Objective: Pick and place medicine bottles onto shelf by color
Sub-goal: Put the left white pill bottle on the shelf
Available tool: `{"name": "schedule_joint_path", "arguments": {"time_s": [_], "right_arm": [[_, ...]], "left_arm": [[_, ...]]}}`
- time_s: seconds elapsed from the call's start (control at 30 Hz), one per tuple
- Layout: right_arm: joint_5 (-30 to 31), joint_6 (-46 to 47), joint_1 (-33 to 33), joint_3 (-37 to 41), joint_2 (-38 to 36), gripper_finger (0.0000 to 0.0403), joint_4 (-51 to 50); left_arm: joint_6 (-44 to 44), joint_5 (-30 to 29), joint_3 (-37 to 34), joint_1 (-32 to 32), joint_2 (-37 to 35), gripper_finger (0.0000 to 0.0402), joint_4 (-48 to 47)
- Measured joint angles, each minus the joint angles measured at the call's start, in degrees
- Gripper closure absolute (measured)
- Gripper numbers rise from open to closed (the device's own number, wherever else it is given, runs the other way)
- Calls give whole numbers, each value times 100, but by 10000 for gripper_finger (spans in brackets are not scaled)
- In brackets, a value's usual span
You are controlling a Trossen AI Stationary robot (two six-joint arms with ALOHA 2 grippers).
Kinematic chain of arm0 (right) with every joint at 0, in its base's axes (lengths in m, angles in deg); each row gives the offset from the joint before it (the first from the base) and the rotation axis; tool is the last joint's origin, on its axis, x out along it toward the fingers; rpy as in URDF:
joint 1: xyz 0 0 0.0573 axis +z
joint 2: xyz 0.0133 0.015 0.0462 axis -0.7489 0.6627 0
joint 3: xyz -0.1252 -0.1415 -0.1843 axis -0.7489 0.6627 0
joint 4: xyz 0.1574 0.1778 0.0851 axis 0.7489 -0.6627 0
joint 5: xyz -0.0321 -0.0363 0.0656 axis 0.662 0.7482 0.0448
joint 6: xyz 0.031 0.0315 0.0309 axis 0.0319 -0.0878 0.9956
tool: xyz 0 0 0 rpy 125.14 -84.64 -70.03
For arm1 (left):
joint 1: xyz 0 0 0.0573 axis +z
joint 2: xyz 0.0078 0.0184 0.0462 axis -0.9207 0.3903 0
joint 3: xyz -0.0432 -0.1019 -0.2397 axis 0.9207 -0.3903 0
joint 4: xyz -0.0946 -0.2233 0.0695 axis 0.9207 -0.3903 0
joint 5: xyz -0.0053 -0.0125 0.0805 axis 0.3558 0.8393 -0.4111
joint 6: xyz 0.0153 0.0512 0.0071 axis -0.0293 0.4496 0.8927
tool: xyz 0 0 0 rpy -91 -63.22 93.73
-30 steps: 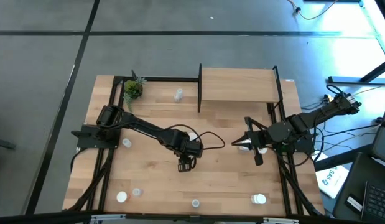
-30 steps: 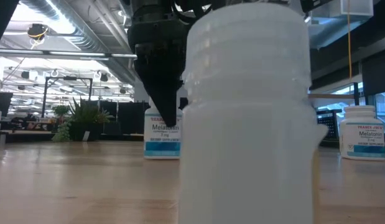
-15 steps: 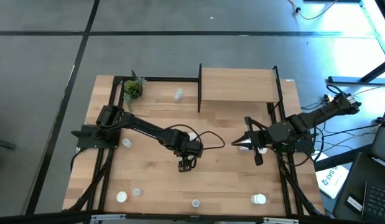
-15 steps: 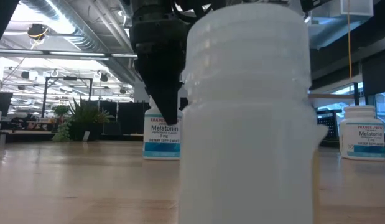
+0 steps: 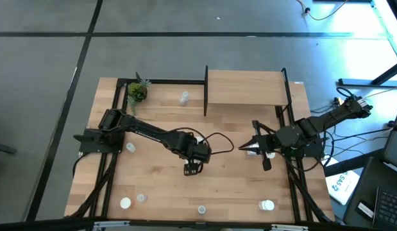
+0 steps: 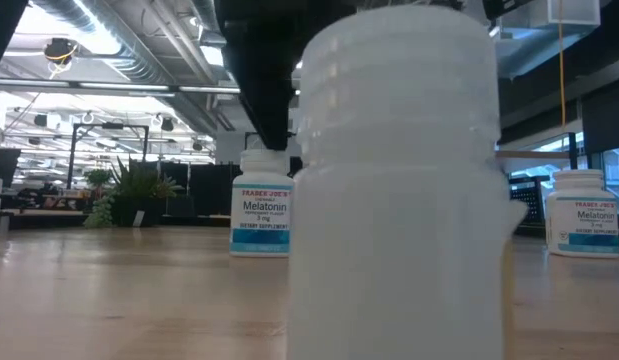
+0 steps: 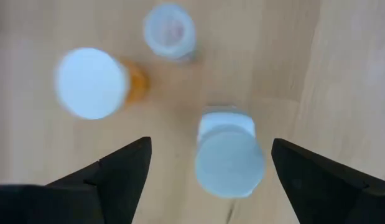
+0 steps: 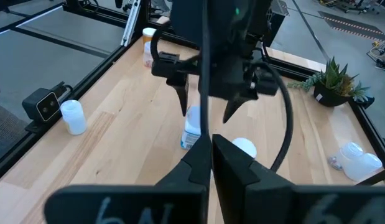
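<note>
L gripper, fingers spread, rising off small white melatonin bottle (table's middle) — not grasped yet; R gripper closed, idling.

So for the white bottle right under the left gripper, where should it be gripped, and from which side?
Across the cylindrical body just below the cap, coming straight down. The white bottle stands upright, its round cap facing the left gripper, whose open fingers are above it. The orange bottle and clear bottle stand apart, outside the fingers.
</note>
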Motion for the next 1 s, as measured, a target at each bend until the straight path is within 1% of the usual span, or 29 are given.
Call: {"name": "schedule_joint_path", "arguments": {"time_s": [0.27, 0.5, 0.77, 1.0], "right_arm": [[0, 0, 0, 0, 0, 384, 3], [0, 0, 0, -4, 9, 384, 34], [0, 0, 2, -4, 9, 384, 46], [0, 2, 1, -3, 9, 384, 97]], "left_arm": [[-63, -233, 448, -401, -188, 75, -262], [-772, -767, 463, -837, -786, 75, -604], [-1612, -1342, 462, -1614, -1376, 75, -783], [-2298, -2139, 461, -2242, -1652, 75, -972]]}}
